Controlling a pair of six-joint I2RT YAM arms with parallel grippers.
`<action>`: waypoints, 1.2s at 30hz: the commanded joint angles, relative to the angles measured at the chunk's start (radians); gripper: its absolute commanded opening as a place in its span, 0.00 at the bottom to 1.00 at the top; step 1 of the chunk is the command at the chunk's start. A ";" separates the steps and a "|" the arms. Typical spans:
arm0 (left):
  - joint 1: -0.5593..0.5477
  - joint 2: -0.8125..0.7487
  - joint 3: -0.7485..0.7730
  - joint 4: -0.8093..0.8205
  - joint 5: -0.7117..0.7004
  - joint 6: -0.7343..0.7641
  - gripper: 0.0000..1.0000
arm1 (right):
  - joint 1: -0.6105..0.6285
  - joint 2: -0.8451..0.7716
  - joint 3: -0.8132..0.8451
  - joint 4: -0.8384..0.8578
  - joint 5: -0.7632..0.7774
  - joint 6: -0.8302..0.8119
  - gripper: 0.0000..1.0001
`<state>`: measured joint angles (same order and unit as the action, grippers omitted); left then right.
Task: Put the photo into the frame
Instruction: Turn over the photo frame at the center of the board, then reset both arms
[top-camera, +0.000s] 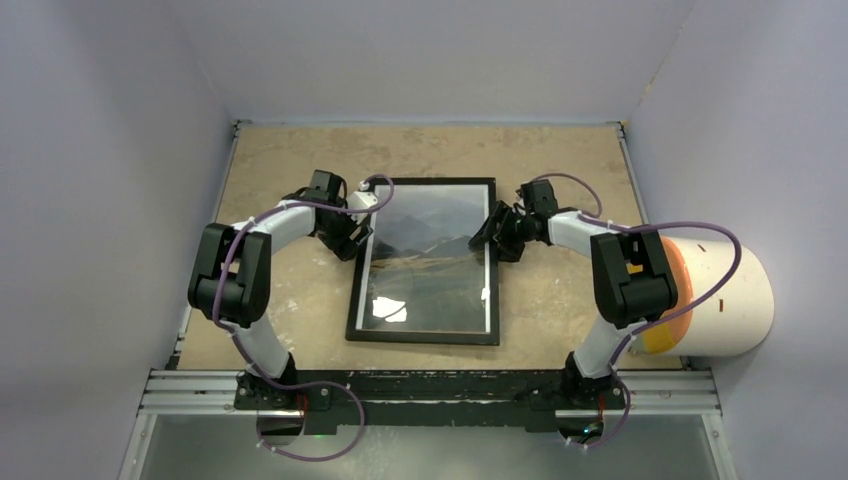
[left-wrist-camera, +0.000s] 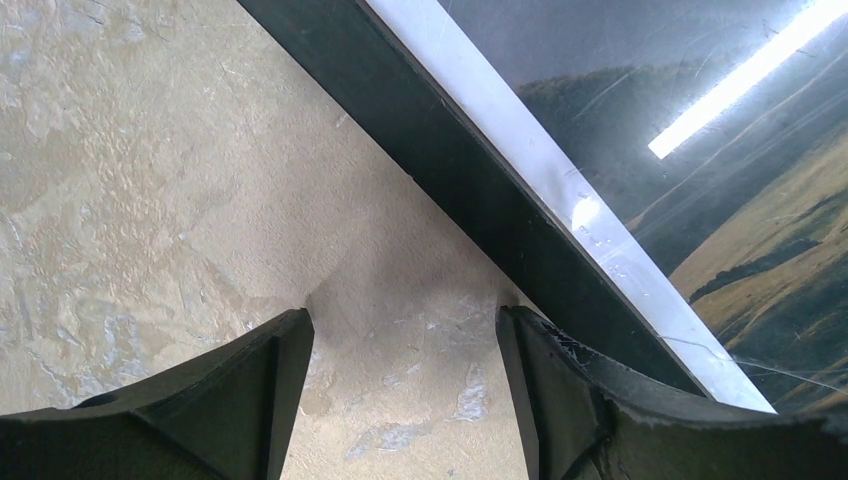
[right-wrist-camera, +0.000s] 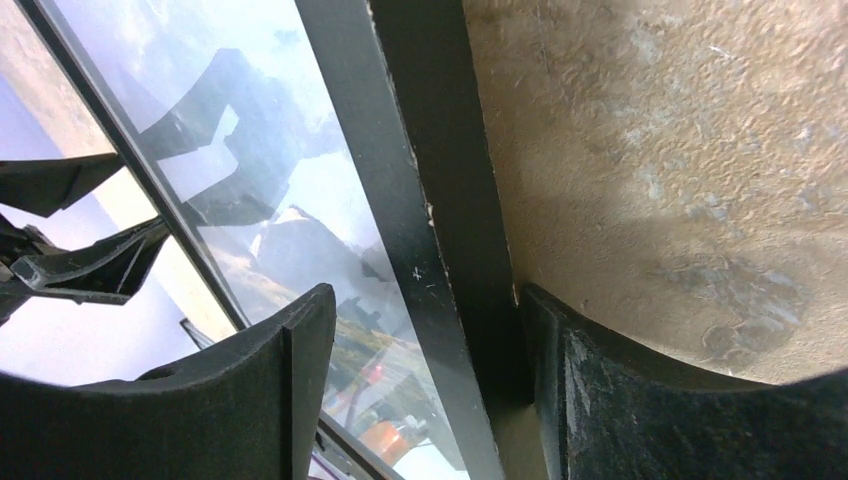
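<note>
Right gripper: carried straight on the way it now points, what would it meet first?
Probably the frame, at its black rim: the right gripper has its open fingers straddling it, one over the pane, one over the table. Remaining gap unclear.

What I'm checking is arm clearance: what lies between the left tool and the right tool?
The frame, lying flat and holding the photo, spans that stretch from the left tool to the right tool; the top view shows it.

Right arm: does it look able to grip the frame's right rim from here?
Likely yes. The right gripper is open and straddles the rim of the frame, one finger over the pane, one outside it; nothing blocks.
</note>
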<state>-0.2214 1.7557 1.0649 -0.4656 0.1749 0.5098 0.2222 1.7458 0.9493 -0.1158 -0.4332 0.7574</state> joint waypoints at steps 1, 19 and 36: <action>0.011 -0.011 -0.022 -0.050 -0.013 0.015 0.72 | 0.007 0.005 0.052 -0.002 0.064 -0.041 0.70; 0.214 -0.059 0.122 -0.043 0.170 -0.079 0.93 | 0.006 -0.207 0.119 -0.172 0.639 -0.184 0.99; 0.327 -0.225 -0.464 1.056 0.121 -0.335 0.98 | -0.007 -0.290 -0.406 0.830 1.181 -0.553 0.99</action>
<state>0.1043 1.5501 0.7021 0.2283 0.2981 0.2157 0.2211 1.4921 0.6632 0.3145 0.6697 0.3378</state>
